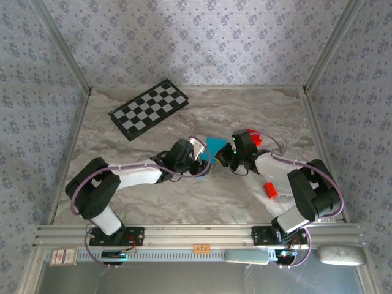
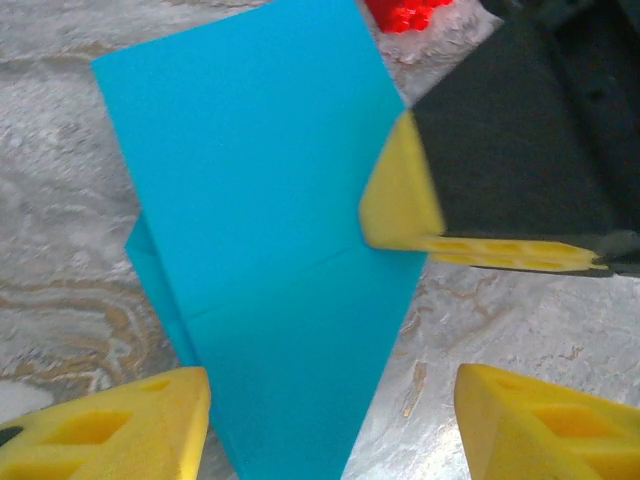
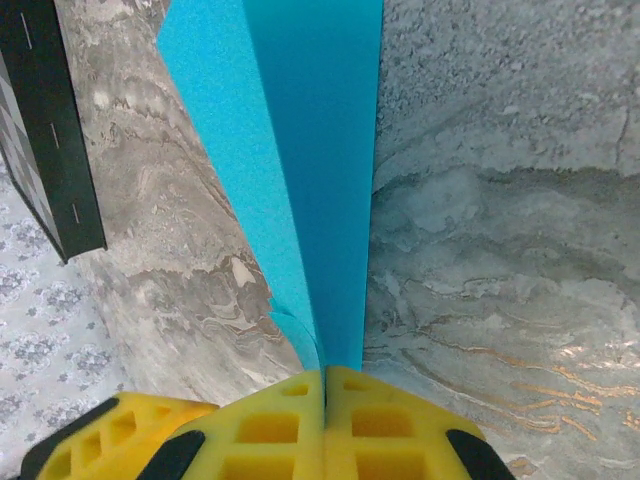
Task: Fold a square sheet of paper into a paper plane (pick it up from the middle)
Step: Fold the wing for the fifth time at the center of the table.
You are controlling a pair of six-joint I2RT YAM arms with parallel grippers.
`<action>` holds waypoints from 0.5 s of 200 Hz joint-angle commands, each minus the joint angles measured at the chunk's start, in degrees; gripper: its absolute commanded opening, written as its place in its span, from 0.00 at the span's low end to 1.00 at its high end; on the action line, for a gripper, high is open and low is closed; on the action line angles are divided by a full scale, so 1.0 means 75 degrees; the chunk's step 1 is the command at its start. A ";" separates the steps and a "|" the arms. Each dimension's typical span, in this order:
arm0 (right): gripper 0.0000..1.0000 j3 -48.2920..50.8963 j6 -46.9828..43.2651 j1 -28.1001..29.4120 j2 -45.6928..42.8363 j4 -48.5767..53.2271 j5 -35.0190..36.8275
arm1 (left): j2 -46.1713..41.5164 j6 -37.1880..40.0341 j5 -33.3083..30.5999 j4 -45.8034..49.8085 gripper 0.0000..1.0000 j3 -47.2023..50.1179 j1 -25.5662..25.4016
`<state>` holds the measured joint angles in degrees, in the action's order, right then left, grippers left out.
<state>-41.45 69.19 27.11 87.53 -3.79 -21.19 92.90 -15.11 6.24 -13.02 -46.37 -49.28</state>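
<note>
Cyan paper (image 3: 320,150) pinched by right jaws, top edge cropped

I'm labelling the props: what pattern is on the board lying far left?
Black-and-white checks; the board shows best in the top external view.

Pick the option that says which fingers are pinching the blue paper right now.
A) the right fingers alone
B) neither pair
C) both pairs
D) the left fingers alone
A: in the right wrist view the right fingers are pressed together on the edge of the blue paper, while in the left wrist view the left fingers stand wide apart.
</note>
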 commanded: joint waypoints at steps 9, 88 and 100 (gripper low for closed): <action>0.06 -0.0068 0.0388 -0.0085 0.0022 0.0255 0.0046 | 0.0340 0.1156 -0.0535 -0.0180 0.65 -0.0192 -0.0280; 0.08 -0.0004 0.0815 -0.0257 0.0107 0.0157 -0.0275 | 0.1023 0.1885 -0.1240 -0.0289 0.54 -0.0415 -0.0562; 0.09 -0.0009 0.0859 -0.0265 0.0151 0.0149 -0.0322 | 0.1088 0.1913 -0.1265 -0.0315 0.52 -0.0443 -0.0561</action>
<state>-41.45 73.71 25.47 87.55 -3.57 -22.17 99.57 -3.05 -1.58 -13.69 -47.33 -53.04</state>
